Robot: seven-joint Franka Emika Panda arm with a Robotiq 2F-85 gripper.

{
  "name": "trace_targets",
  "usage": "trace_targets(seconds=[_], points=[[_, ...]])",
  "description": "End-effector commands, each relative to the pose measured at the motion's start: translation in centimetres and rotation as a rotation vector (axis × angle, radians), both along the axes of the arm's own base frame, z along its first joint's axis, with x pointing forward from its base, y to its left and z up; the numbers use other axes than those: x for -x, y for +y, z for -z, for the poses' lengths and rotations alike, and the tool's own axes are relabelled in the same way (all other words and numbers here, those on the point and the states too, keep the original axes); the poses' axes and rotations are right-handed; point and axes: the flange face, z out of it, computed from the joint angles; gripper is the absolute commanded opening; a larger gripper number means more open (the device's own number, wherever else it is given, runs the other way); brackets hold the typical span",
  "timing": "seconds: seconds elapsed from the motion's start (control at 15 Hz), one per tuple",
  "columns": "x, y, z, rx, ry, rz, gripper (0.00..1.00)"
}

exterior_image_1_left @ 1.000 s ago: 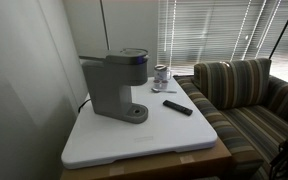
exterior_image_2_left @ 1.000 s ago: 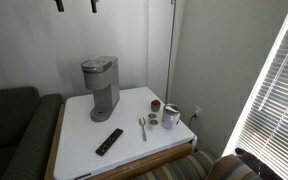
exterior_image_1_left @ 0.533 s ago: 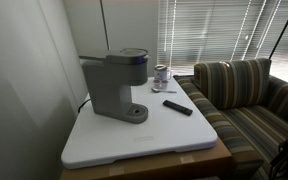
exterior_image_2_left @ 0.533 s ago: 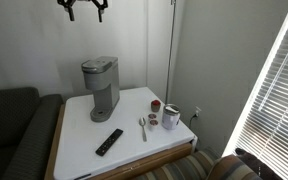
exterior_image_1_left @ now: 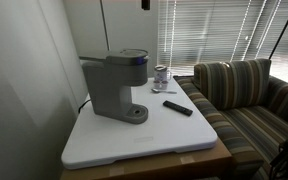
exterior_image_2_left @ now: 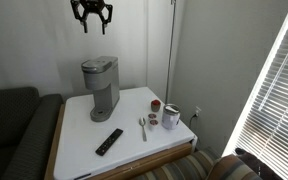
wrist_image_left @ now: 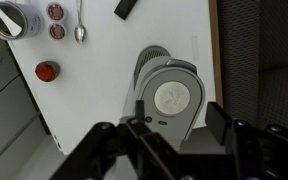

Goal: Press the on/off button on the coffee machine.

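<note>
The coffee machine is tall and matte grey with a dark bluish top band. It stands at the back of the white table in one exterior view and at its left side in the other. My gripper hangs open and empty well above it, not touching it. Only its tip shows at the top edge of an exterior view. In the wrist view I look straight down on the machine's top, with its round lid disc between my two open fingers. A small round button sits on the top near the left finger.
A black remote lies on the white table. A metal can, a spoon and small red pods sit at the table's end. A striped couch and a dark sofa flank the table. A wall stands behind.
My gripper has come down from the top edge of the exterior view toward the coffee machine and shifted a little toward it. Nothing on the table has moved.
</note>
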Motion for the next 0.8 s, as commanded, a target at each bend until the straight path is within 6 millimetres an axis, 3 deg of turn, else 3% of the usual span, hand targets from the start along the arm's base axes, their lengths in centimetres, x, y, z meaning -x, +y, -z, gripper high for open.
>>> trace_targets(seconds=[0.0, 0.33, 0.47, 0.53, 0.73], points=[[-1.3, 1.0, 0.7, 0.015, 0.034, -0.022, 0.35], [-2.1, 2.9, 2.0, 0.041, 0.038, -0.038, 0.03], [-1.8, 3.1, 2.1, 0.025, 0.031, -0.047, 0.00], [-1.8, 3.4, 2.3, 0.027, 0.031, -0.050, 0.05], [-1.8, 3.5, 2.4, 0.027, 0.031, -0.051, 0.01]])
